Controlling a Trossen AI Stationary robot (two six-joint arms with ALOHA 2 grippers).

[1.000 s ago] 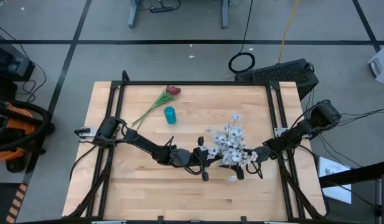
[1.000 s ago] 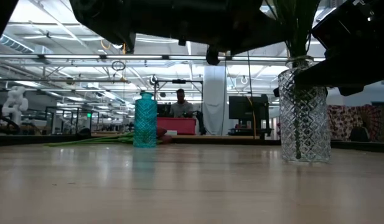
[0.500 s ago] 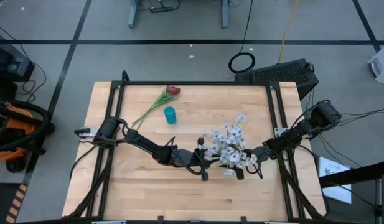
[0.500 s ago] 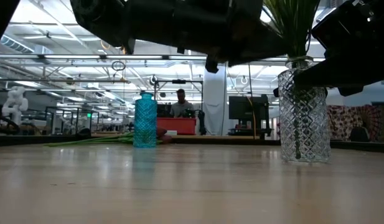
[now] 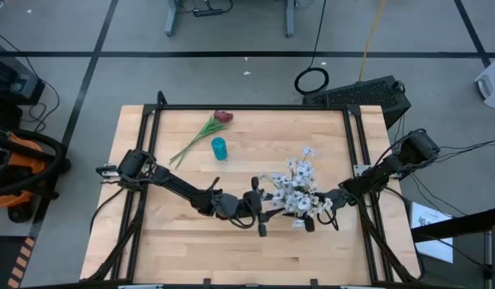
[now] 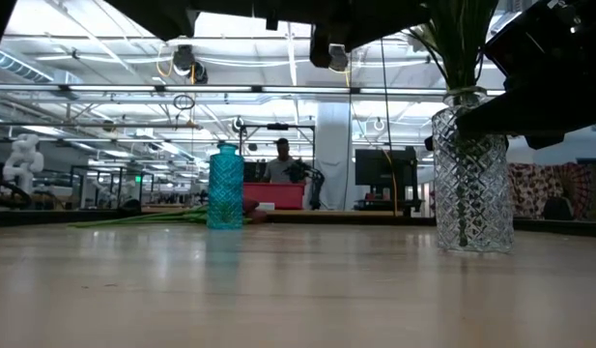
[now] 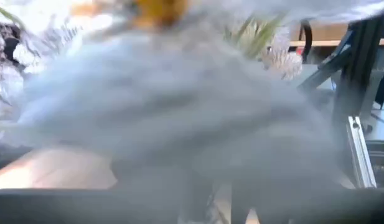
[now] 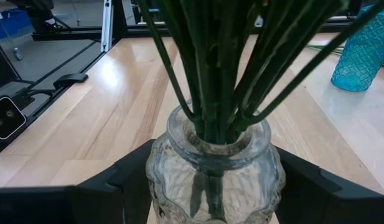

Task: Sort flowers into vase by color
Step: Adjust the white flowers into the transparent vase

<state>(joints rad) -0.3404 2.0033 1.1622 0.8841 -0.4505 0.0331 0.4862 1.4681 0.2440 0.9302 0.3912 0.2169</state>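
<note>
Clear cut glass, the vase [image 6: 471, 179] stands upright on the tabletop [image 5: 231, 249] packed with green stems, a spray of white flowers [image 5: 294, 186] spreading above it. The right gripper [image 5: 326, 205] hugs its body, a finger [image 8: 111, 190] on each side. The left gripper [image 5: 259, 210] sits just beside the blossoms; it stands part open. Well apart, a small teal vase [image 5: 219, 148] holds nothing, and the red flower [image 5: 200, 135] lies flat beside it, bud toward the far edge.
</note>
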